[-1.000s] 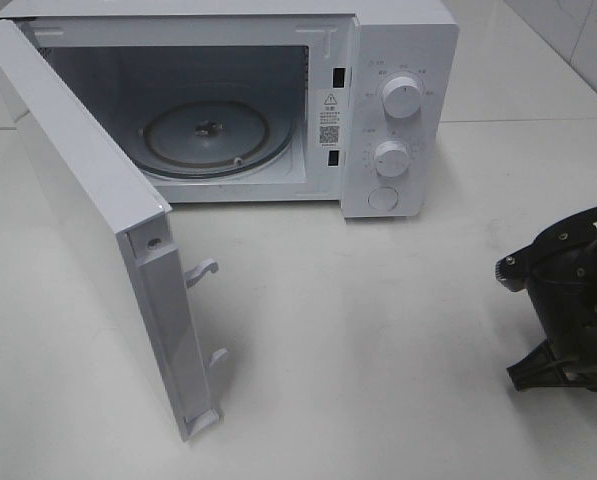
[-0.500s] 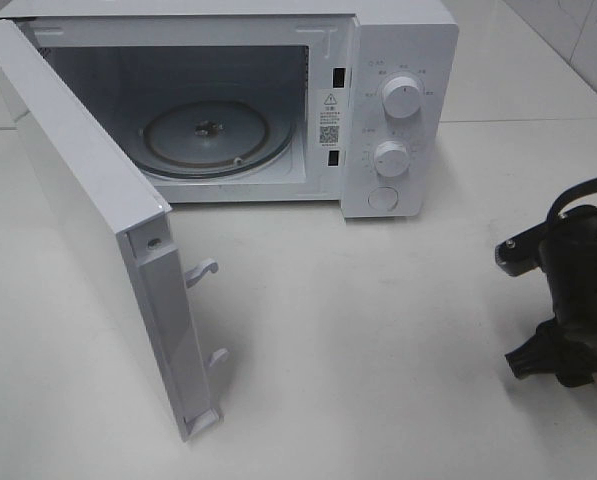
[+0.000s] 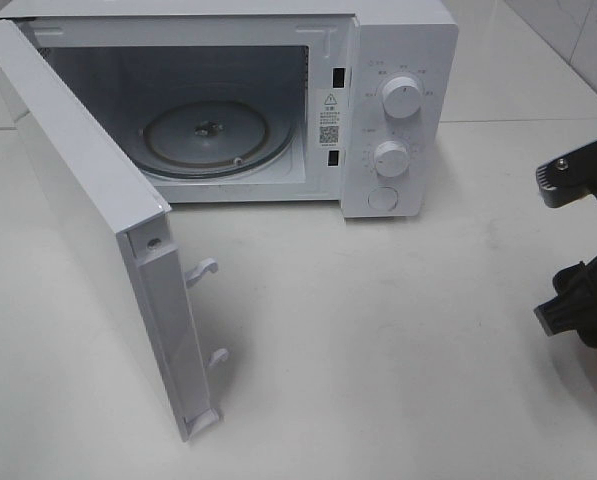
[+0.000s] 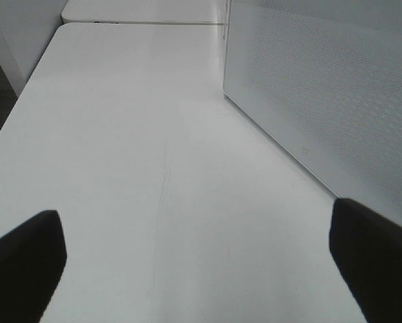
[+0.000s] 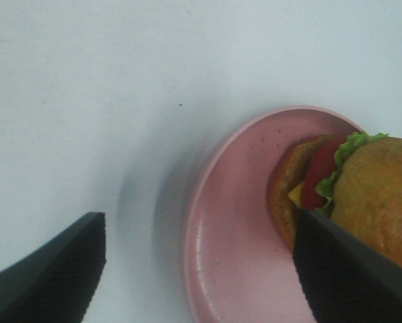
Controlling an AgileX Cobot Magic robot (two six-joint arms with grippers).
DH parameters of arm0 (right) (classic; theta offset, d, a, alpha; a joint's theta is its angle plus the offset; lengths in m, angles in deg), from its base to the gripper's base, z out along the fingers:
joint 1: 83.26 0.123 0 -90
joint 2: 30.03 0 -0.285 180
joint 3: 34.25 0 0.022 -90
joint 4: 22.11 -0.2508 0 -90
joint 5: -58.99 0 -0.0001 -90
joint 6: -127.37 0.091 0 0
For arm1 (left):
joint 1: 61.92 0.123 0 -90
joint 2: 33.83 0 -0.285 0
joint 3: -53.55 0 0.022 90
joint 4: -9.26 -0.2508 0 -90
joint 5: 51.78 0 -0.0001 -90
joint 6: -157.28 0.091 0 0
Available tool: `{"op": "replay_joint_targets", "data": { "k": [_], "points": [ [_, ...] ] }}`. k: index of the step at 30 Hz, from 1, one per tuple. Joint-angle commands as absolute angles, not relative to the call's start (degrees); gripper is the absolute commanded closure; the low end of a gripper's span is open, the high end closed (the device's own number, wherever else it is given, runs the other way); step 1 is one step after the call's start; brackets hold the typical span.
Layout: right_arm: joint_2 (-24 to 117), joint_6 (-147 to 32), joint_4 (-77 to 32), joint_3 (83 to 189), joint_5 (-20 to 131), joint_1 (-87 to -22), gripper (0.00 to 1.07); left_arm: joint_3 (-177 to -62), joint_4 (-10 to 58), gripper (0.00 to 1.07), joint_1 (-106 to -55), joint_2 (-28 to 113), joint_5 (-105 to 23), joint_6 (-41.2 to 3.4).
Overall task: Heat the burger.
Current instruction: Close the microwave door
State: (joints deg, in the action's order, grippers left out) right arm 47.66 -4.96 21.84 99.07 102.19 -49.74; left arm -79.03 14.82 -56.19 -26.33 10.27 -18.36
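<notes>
Burger (image 5: 362,195): on pink plate (image 5: 234,262), far right of table, below right gripper (image 5: 201,269); off-centre, against one finger rather than between. Right gripper: jaws spread, holding nothing. Left gripper (image 4: 194,262): wide open, empty, beside the microwave's door (image 4: 322,87). Right arm nearer.

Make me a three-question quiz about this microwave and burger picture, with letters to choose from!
1. Where is the burger?
A. inside the microwave
B. on the plate
C. on the microwave's top

2. What colour is the plate?
A. pink
B. blue
C. black

3. How is the microwave door?
A. shut
B. missing
C. swung open

Answers:
1. B: the right wrist view shows it sitting on the plate, while the turntable inside the microwave is bare.
2. A: its rim and bottom look pink.
3. C: the exterior high view shows it swung wide and the inside showing.
</notes>
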Motion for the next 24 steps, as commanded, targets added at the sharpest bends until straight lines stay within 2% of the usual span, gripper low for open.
{"op": "replay_joint_targets", "data": {
  "k": [1, 2, 10, 24],
  "points": [
    [42.56, -14.59, 12.90, 99.24, 101.16, -49.74, 0.25, -78.86, 14.88, 0.07, -56.19, -26.74, 9.47, -18.70],
    [42.56, -14.59, 12.90, 99.24, 101.16, -49.74, 0.25, -78.86, 14.88, 0.07, -56.19, -26.74, 9.47, -18.70],
    [28.52, -35.50, -7.90, 99.24, 104.31, -49.74, 0.27, -78.86, 14.88, 0.07, -56.19, -26.74, 9.47, -18.70],
    [11.39, -41.06, -11.22, 99.24, 113.08, -49.74, 0.31, -78.86, 14.88, 0.07, -56.19, -26.74, 9.47, -18.70]
  ]
}}
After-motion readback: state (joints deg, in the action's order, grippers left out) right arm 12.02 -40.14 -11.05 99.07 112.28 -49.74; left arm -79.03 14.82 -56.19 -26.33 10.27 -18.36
